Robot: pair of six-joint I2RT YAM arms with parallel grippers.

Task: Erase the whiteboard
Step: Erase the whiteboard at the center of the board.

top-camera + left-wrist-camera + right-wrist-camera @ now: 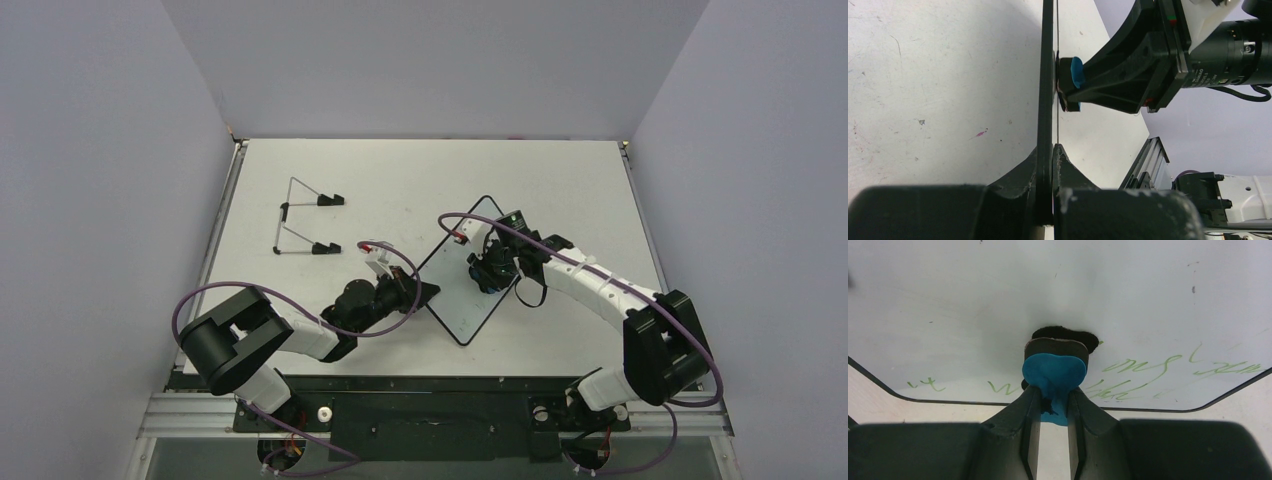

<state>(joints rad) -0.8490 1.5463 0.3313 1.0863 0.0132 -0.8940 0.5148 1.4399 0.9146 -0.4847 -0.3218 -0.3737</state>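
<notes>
The whiteboard (462, 280), white with a black rim, is tilted up off the table near the middle. My left gripper (428, 293) is shut on its left edge; the left wrist view shows the board edge-on (1047, 75) between my fingers. My right gripper (487, 268) is shut on the blue-and-black eraser (1054, 371) and presses its black pad against the board's face (998, 300). Green handwriting (1143, 370) runs along the board's lower part, beside the eraser. The eraser also shows in the left wrist view (1071, 80), touching the board.
A thin wire stand with black feet (305, 225) lies at the back left of the table (560, 175). Grey walls enclose the table on three sides. The metal rail (430, 400) and both arm bases run along the near edge.
</notes>
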